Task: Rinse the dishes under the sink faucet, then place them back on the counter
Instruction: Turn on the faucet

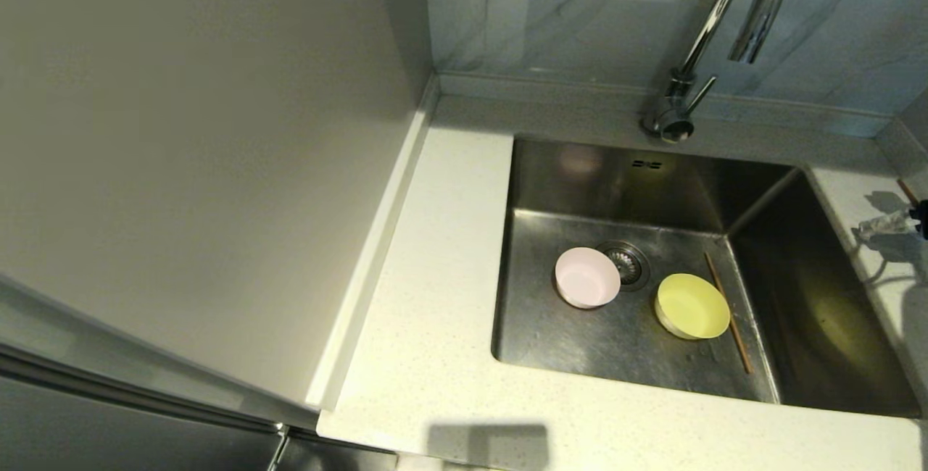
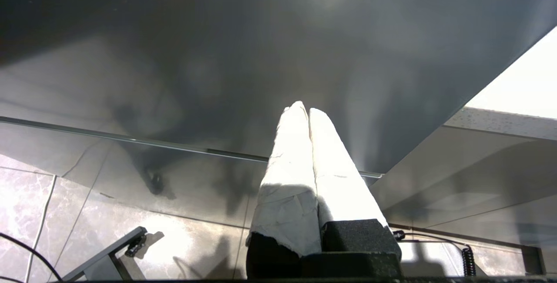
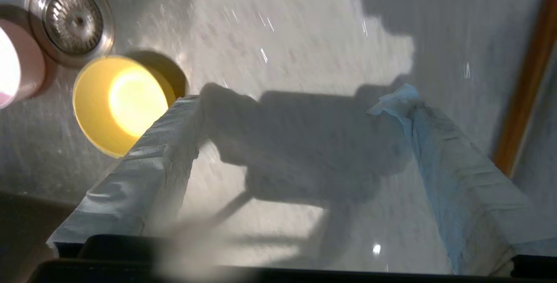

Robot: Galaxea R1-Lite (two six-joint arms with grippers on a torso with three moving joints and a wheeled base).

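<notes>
Two bowls (image 1: 587,277) and chopstick (image 1: 728,315) lie in sink (image 1: 580,340); right gripper (image 3: 300,100) spread wide, empty; left gripper (image 2: 304,111) closed, empty.

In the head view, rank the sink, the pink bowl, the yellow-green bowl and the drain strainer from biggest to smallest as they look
1. sink
2. yellow-green bowl
3. pink bowl
4. drain strainer, partly hidden by the pink bowl

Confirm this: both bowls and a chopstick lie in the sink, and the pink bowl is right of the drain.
Not quite. In the head view the pink bowl sits left of the drain; the yellow-green bowl and a chopstick lie to its right, all in the sink.
</notes>
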